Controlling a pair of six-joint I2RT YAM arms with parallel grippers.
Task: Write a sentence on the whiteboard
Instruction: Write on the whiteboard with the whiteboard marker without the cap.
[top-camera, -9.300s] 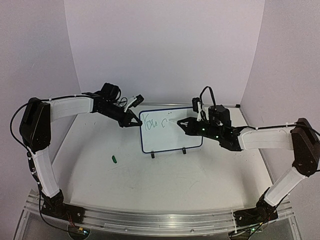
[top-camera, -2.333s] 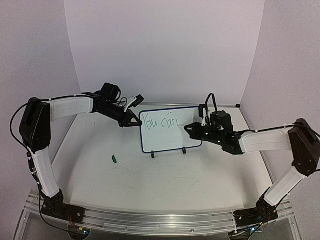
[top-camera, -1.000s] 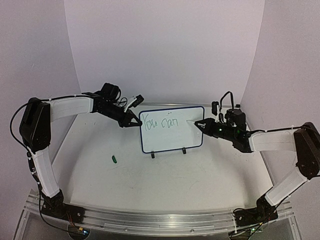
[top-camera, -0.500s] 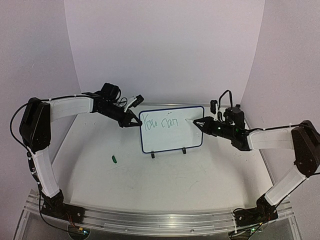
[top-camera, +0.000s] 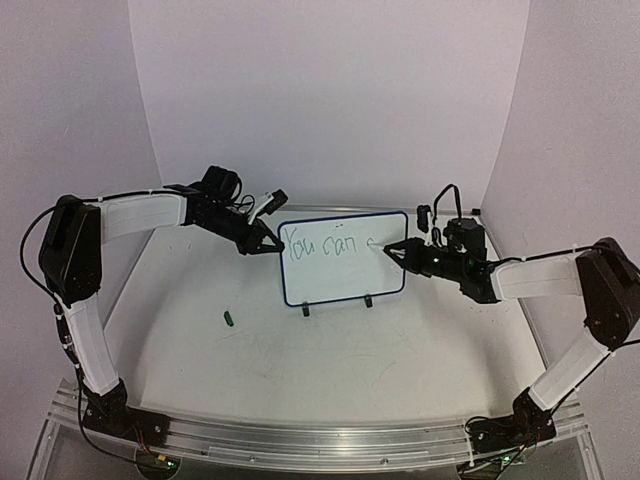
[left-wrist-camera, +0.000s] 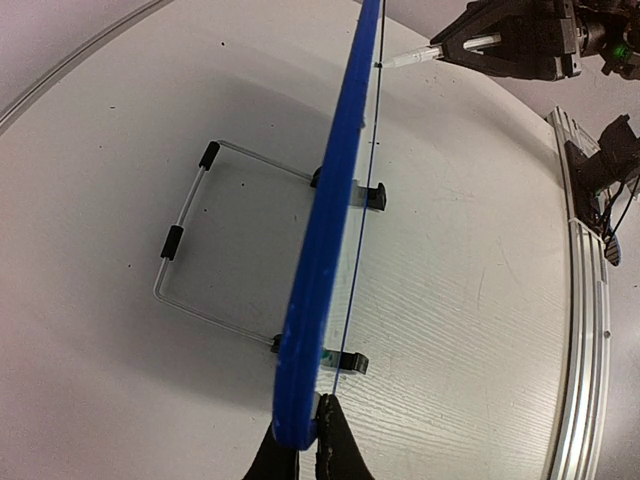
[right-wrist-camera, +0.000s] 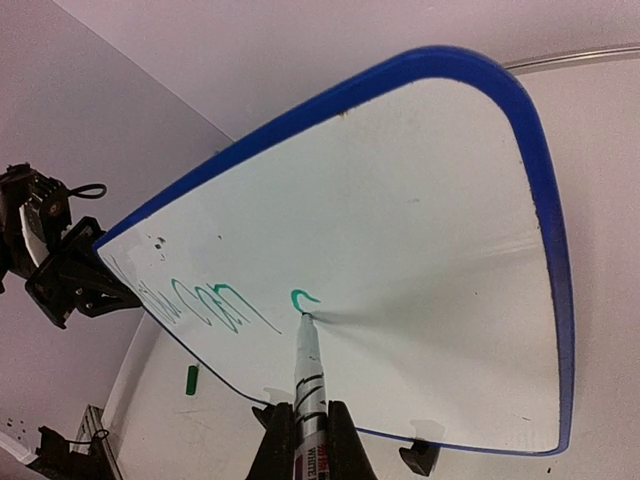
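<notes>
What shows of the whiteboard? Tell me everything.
The whiteboard is a small white rectangle with a thin blue frame and rounded corners. It stands nearly upright on the table on two black clip feet, braced behind by a wire stand. Green writing reading "You can" runs along its top, with a short curved stroke beside it. The left hand pinches its left edge; the marker in the right hand touches its face.

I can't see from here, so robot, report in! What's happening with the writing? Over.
Left gripper shut on the whiteboard edge. Right gripper shut on the marker, tip on board. The sentence: "You can" plus one stroke. Nothing in the way.
</notes>
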